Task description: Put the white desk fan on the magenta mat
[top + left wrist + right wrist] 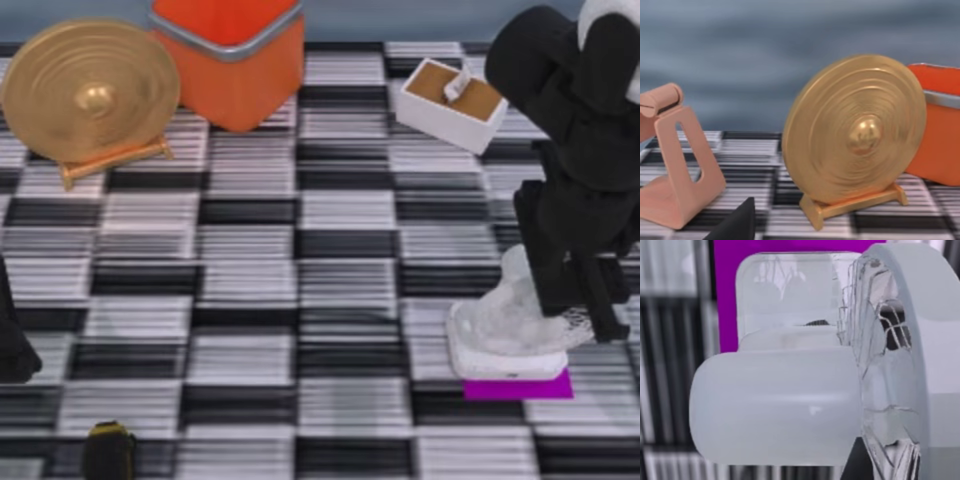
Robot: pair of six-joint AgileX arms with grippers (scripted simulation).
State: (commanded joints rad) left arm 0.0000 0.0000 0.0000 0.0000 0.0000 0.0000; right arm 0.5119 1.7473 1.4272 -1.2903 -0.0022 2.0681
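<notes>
The white desk fan (505, 335) stands at the right side of the table, its base resting on the magenta mat (530, 389), which shows as a strip at the fan's near edge. My right gripper (578, 305) comes down from above and is shut on the fan's grille head. From the right wrist, the fan's motor housing (775, 405) and grille (890, 370) fill the picture, with the mat (725, 295) showing behind the base. My left gripper (12, 350) is parked at the table's left edge.
A gold disc on a stand (90, 95) and an orange container (235, 55) stand at the back left. A white open box with brown inside (452, 100) sits behind the fan. A small dark object (110, 450) lies at the front left. The left wrist view shows a pink stand (675, 165).
</notes>
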